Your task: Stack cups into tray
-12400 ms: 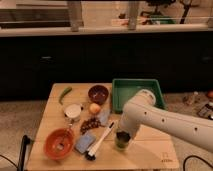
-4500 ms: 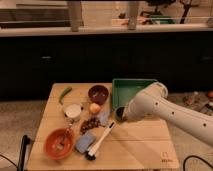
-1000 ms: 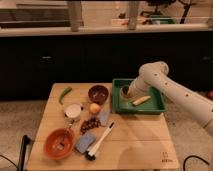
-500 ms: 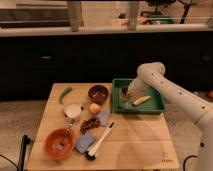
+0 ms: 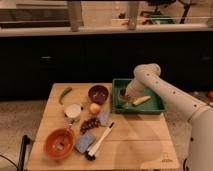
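One cup (image 5: 122, 94) sits low inside the tray (image 5: 156, 106) at its left end, the gripper (image 5: 125, 94) jaws clenched on it; the placing step is in hand, and next comes release, then a straight lift.

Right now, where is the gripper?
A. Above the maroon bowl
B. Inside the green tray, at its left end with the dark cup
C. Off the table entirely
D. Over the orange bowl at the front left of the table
B. The gripper is down inside the green tray, at its left end, shut on the dark cup, with a pale yellowish item lying beside it in the tray.
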Available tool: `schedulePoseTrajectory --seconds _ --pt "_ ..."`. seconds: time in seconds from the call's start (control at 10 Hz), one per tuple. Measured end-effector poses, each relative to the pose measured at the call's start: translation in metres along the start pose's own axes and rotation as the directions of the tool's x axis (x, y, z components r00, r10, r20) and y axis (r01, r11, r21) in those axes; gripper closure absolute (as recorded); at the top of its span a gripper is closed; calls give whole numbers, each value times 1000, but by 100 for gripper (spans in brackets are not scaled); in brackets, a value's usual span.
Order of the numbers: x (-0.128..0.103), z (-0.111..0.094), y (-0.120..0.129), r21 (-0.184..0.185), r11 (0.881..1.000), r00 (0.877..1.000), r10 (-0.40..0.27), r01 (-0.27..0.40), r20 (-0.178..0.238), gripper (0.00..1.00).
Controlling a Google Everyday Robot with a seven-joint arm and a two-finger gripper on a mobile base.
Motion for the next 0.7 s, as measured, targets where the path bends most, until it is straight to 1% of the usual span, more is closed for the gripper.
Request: schedulePoseTrajectory --seconds 0.3,0.7 --pt "3 10 -4 -18 1000 1000 12 -12 9 98" --pt "5 18 -6 -34 999 1000 19 -19 12 98"
